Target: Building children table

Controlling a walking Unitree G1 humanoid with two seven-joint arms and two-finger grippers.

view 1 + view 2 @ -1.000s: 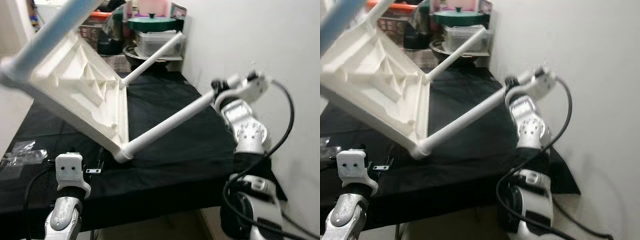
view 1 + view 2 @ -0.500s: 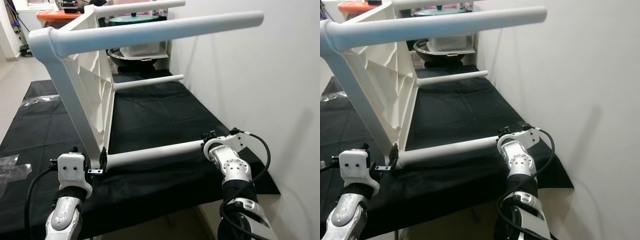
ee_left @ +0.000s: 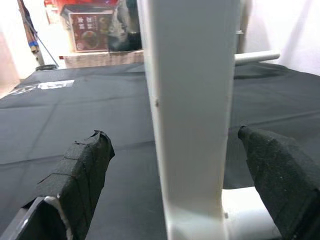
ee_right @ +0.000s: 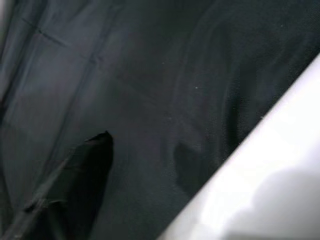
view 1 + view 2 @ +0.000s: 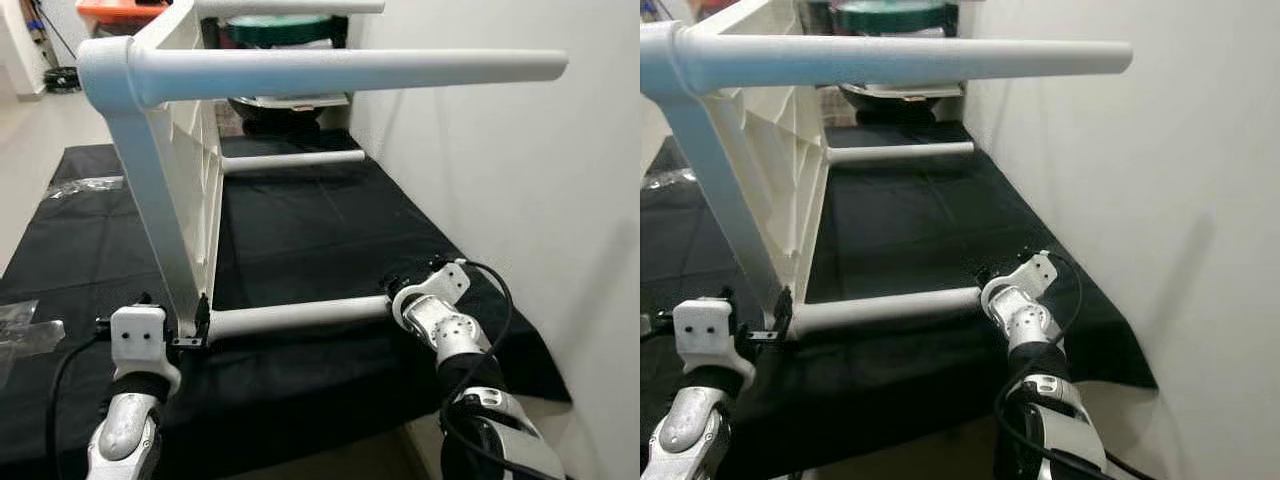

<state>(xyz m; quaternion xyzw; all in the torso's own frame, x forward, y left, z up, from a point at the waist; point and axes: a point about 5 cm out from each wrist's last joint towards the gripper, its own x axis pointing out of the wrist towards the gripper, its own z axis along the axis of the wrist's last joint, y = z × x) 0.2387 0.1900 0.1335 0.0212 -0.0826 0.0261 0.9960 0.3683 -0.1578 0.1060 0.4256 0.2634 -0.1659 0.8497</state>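
The white children's table (image 5: 180,150) is stood on its side on black cloth (image 5: 310,230); its rim is straddled by the left gripper (image 3: 175,165), fingers wide. The near leg (image 5: 300,315) is met by the right gripper (image 5: 392,292); grip state cannot be told.

The children's table (image 5: 190,150) is white all over, its ribbed underside and its round legs (image 5: 340,68) alike; the cloth (image 5: 300,230) covering the worktop is plain black, creased in faint squares; the left gripper (image 3: 170,165) has black fingers (image 3: 80,175) wrapped in matt black tape, behind a white block (image 5: 138,338) on a silver arm; the right gripper (image 5: 392,292) sits on a silver wrist with a black cable (image 5: 500,300); the wall (image 5: 520,180) along the worktop's right edge is white; beyond the far edge are a dark green lid (image 5: 280,27), an orange bin (image 5: 120,12) and a red-brown box (image 3: 90,32); clear plastic wrap (image 5: 25,330) glints pale at the left edge.
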